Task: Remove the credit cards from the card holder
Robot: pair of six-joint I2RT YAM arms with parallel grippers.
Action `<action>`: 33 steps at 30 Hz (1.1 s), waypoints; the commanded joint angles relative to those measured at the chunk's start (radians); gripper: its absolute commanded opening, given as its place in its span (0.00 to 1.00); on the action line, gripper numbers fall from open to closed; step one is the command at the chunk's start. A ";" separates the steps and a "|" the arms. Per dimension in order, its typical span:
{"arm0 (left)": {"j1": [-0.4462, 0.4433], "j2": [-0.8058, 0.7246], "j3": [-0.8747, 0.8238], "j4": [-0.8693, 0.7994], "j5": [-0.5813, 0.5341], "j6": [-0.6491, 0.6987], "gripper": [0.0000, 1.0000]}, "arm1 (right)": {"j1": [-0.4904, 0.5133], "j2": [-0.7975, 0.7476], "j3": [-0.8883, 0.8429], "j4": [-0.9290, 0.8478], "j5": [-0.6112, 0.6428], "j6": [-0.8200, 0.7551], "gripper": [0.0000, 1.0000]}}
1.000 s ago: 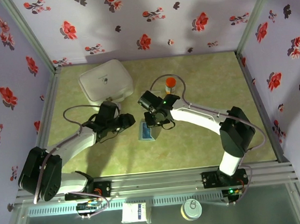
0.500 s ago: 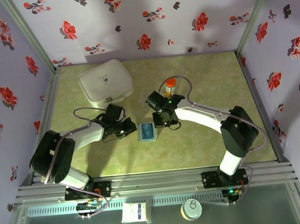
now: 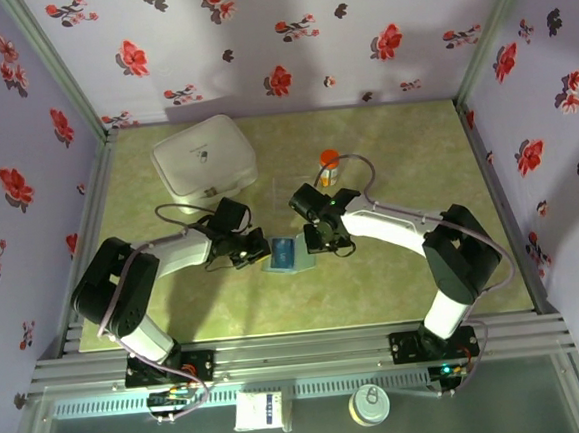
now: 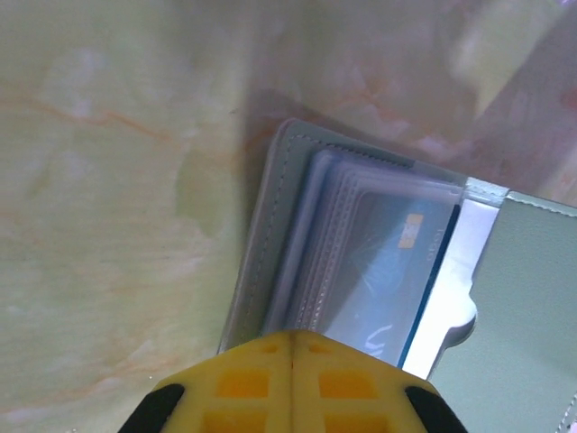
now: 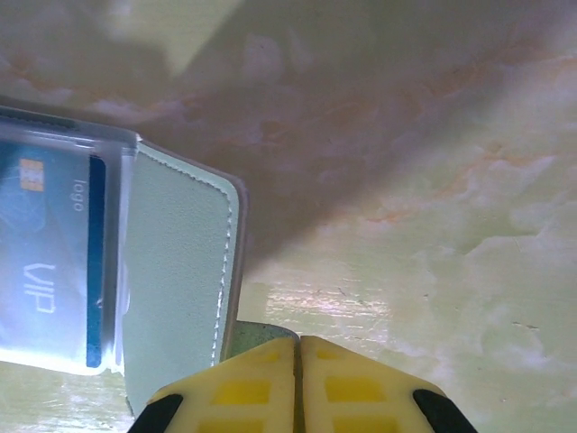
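**Closing in from both sides**

Top: the left gripper (image 3: pixel 255 251) has moved in to the mid-table card holder (image 3: pixel 286 255), opposite the right gripper (image 3: pixel 319 242).
Left wrist: it is shut at the holder's edge, and a blue credit card (image 4: pixel 388 271) sits in the clear sleeve (image 4: pixel 379 180).
Right wrist: it is shut at the flap.

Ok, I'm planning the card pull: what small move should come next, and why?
Probably lay the flap open to the right and let go of it, keeping the left gripper shut. It is shut at the outer edge of the holder, the card sits in its clear sleeve, and the right gripper grips the opposite flap.
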 commanded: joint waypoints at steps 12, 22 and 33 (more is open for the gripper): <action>-0.006 0.008 -0.019 -0.063 -0.022 0.020 0.00 | -0.049 0.069 -0.010 0.039 0.041 -0.055 0.09; -0.005 0.054 -0.035 -0.061 -0.027 0.009 0.00 | -0.063 0.107 -0.030 0.047 0.068 -0.069 0.09; -0.004 0.090 -0.071 -0.050 -0.023 -0.016 0.00 | -0.066 0.149 -0.074 0.073 0.083 -0.068 0.08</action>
